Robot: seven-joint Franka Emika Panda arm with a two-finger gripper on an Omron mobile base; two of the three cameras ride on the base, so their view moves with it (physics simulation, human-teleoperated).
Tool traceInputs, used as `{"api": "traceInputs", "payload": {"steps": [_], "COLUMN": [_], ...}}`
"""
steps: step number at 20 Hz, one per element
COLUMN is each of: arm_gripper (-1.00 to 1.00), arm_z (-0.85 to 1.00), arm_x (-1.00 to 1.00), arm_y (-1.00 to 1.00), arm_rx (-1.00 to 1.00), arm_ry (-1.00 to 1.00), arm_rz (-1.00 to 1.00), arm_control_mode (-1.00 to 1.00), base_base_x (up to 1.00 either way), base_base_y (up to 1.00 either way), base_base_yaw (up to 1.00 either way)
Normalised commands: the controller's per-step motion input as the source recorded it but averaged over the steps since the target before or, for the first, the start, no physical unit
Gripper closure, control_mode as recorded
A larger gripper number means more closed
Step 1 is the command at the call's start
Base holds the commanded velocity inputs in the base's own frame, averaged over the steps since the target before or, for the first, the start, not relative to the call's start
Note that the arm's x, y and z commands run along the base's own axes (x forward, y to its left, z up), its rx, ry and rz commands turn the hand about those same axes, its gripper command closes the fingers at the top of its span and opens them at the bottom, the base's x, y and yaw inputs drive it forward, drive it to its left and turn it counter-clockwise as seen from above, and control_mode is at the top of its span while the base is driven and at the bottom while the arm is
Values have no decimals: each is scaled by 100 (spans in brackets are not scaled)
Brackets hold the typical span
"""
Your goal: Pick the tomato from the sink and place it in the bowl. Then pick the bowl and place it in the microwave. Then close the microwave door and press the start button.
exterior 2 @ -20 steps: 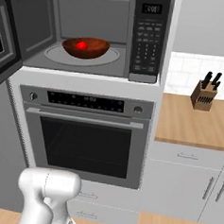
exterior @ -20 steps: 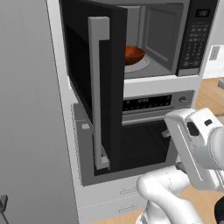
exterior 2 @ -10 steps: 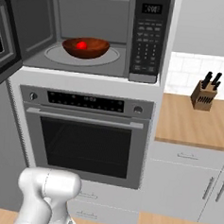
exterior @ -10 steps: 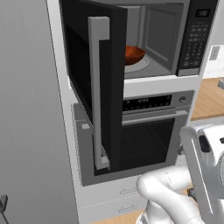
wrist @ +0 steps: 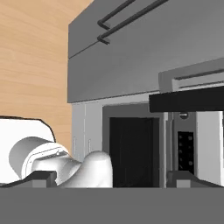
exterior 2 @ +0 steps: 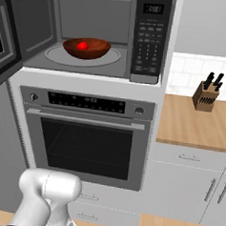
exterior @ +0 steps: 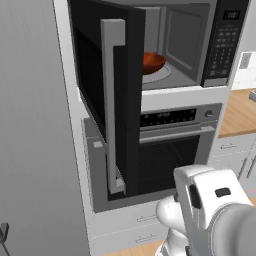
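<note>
The microwave (exterior 2: 92,32) stands open, its keypad strip (exterior 2: 148,41) on the right. On the turntable inside sits the reddish-brown bowl (exterior 2: 86,48) (exterior: 152,62), and the red tomato (exterior 2: 82,45) rests in it. The black microwave door (exterior: 107,100) is swung out toward the left, its pale bar handle (exterior: 112,105) facing me. My gripper (wrist: 111,180) hangs low in front of the oven, well below the microwave, open, with nothing between its fingertips (wrist: 40,177).
A wall oven (exterior 2: 84,137) with a dark window sits under the microwave. Drawers lie below it. To the right, a wooden counter (exterior 2: 195,128) carries a knife block (exterior 2: 205,95). A tall grey panel (exterior: 35,150) stands left of the open door.
In the left base view, my arm's hand has sunk lower and nearer to the camera. Bowl, tomato and door have not moved.
</note>
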Motion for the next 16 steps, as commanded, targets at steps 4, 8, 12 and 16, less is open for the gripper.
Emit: {"api": "traceInputs", "payload": {"steps": [4, 8, 12, 16], "arm_gripper": [-100, -100, -100, -100], "arm_z": [-3, -13, -16, -48], "arm_x": [27, 97, 100, 100], "arm_y": [98, 100, 82, 30], "arm_rx": [-9, -14, -17, -25], "arm_ry": [0, 0, 0, 0], "arm_rz": [0, 0, -6, -13], "arm_control_mode": [-100, -100, -100, -100], "base_base_x": [0, 0, 0, 0], "base_base_y": [0, 0, 0, 0], "base_base_yaw": [0, 0, 0, 0]}}
